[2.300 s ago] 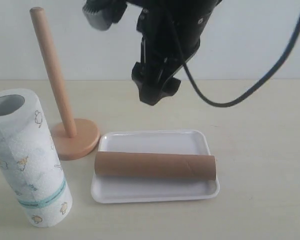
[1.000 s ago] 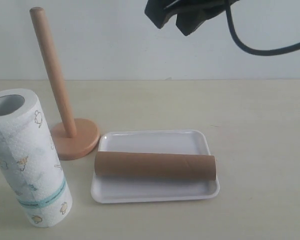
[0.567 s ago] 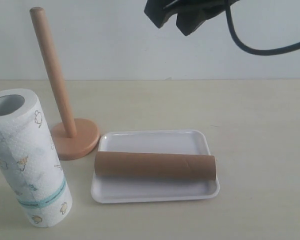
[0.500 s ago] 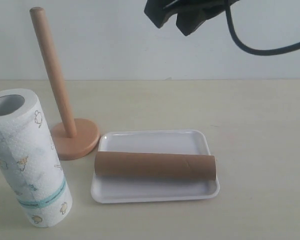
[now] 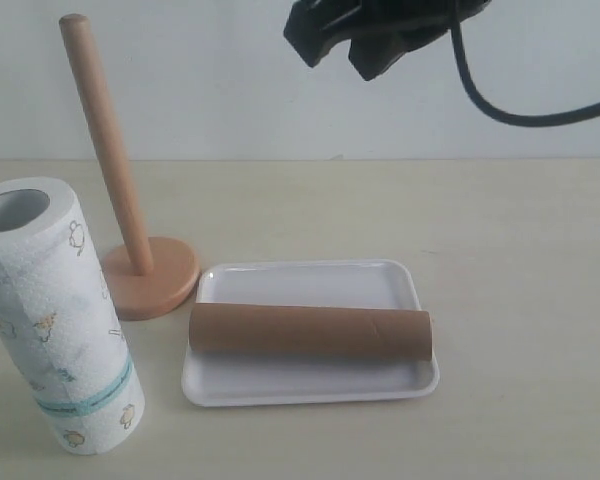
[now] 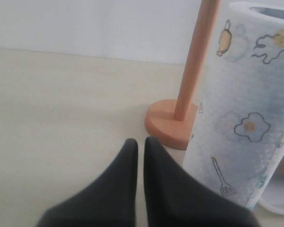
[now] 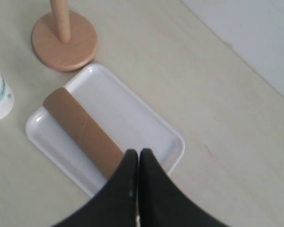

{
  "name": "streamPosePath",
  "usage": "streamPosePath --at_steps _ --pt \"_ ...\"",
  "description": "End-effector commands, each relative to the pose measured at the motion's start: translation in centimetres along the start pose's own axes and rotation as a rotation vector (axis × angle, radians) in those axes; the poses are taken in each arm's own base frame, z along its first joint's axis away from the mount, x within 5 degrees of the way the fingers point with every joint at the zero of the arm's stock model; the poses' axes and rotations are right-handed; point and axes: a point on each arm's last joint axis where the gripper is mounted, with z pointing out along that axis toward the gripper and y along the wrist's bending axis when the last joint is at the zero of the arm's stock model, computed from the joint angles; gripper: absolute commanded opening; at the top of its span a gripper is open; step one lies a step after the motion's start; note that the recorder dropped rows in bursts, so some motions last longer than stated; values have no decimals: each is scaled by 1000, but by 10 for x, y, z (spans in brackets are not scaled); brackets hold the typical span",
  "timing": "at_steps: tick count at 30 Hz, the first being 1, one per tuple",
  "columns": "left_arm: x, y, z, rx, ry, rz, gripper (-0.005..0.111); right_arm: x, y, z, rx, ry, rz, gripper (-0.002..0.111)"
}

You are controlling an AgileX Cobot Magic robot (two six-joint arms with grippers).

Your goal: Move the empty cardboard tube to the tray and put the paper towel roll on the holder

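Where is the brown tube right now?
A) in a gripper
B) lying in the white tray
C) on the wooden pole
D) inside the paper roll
B: the brown tube lies on its side across the white tray.

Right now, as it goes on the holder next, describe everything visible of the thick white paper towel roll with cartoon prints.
The thick white paper towel roll stands upright on the pale table, hollow core open on top. Its dimpled paper carries cartoon prints, including a fried egg and spatula, and a teal band near the bottom. It is beside the wooden holder's round base; contact is unclear. Nothing grips it.
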Motion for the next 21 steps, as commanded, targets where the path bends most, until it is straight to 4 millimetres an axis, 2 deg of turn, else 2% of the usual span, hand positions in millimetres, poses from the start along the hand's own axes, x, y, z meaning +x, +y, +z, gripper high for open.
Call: streamPosePath --at_steps 1,2,3,5,10,13,18,21 --pt "1 0 0 -3 1 4 4 20 6 10 -15 -177 -2 0" --pt "1 0 0 -3 1 4 4 38 10 16 -18 -230 -15 0" --pt "1 0 0 -3 1 4 4 47 11 18 -18 -249 -22 0" --pt "1 0 0 -3 1 4 4 99 12 29 -13 -339 -22 0" --pt "1 0 0 -3 1 4 4 205 3 45 63 -619 178 0" --pt "1 0 0 -3 1 4 4 254 2 41 109 -739 382 0" --pt "1 0 0 -3 1 4 4 289 3 25 143 -864 615 0" --pt "1 0 0 -3 1 4 4 304 6 14 203 -959 627 0"
